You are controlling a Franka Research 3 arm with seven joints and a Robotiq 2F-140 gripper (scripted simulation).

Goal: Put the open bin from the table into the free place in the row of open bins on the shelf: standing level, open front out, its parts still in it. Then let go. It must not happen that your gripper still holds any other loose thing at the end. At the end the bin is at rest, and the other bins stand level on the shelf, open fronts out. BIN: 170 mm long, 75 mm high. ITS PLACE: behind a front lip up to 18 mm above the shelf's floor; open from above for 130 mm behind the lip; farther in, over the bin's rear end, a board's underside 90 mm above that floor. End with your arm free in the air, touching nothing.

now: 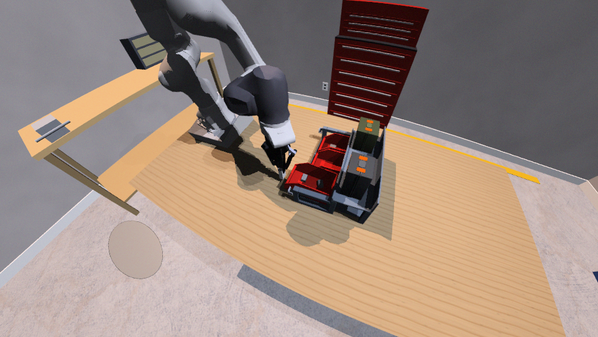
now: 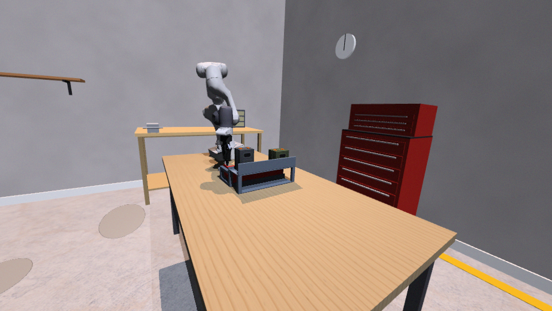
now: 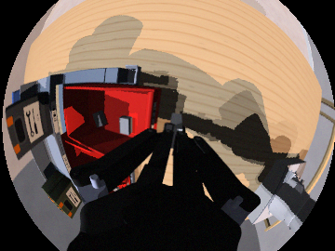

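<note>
End effector (image 1: pixel 283 173) fully closed, fingertips together, nothing between them — tips at outer front edge of nearest red bin (image 1: pixel 311 179); contact not confirmable. Bin sits in shelf unit (image 1: pixel 334 201) at near end of row, level, beside two other red bins (image 1: pixel 330 158); small grey parts (image 3: pixel 126 125) visible inside. Shelf unit stands on bench (image 1: pixel 418 250).
</note>
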